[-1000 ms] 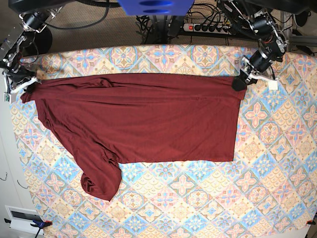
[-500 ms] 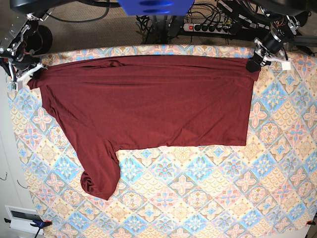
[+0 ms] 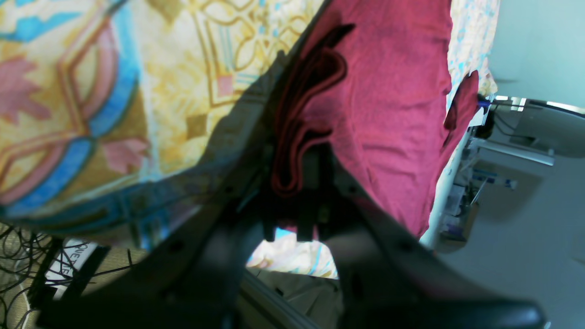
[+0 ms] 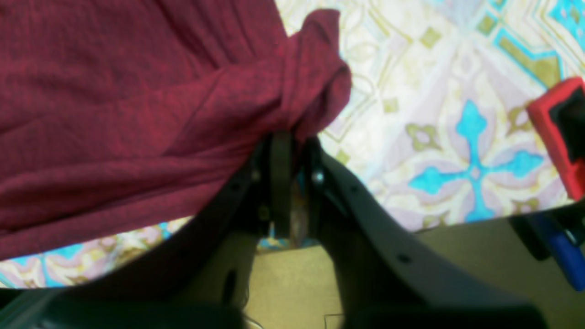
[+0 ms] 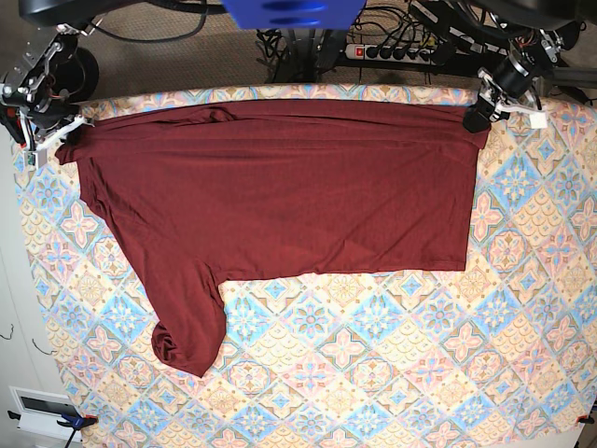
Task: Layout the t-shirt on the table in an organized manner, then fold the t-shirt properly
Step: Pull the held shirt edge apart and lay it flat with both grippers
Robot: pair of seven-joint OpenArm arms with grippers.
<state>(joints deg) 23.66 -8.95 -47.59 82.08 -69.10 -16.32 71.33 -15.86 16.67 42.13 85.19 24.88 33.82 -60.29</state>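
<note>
Both arms are black with bundled dark cables, their black tapering jaws studded with small round screws.

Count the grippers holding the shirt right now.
2. The right gripper pinches the shirt at its far left corner in the base view; the left gripper pinches the far right corner.

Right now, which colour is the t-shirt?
The t-shirt is plain dark maroon with no print; the base view shows it best.

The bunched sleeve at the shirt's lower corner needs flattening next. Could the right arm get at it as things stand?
Probably not yet: the right gripper is shut on the t-shirt at the table's far edge. The sleeve lies uncovered; release first.
</note>
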